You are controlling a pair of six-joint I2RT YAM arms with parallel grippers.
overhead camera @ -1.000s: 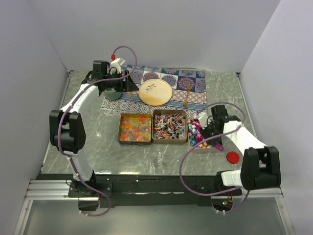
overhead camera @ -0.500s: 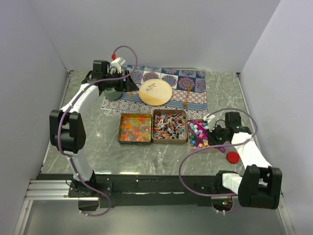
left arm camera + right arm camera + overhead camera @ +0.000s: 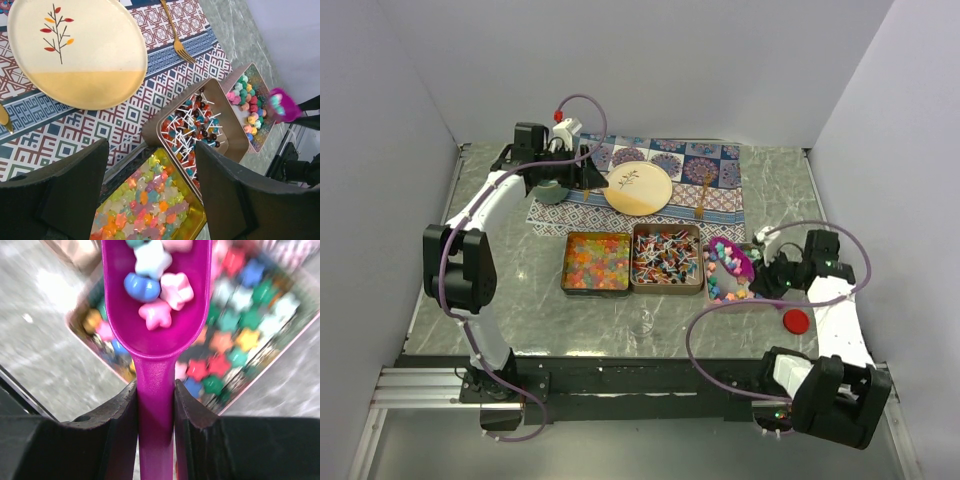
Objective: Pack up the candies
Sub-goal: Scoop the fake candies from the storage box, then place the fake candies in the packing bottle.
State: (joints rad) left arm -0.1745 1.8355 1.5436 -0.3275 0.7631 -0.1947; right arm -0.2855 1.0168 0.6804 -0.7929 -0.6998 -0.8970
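Above rightmost tin (image 3: pixel 725 300), scoop (image 3: pixel 156 365) of candies (image 3: pixel 160 292)

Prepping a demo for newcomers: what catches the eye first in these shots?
The magenta plastic scoop, loaded with pastel star-shaped candies and clamped in the right pincer, hovers over the rightmost rectangular metal tin. That tin ends a row of three mid-table, each brightly filled. Behind them lies a cream round plate with a twig motif on a blue patterned cloth.
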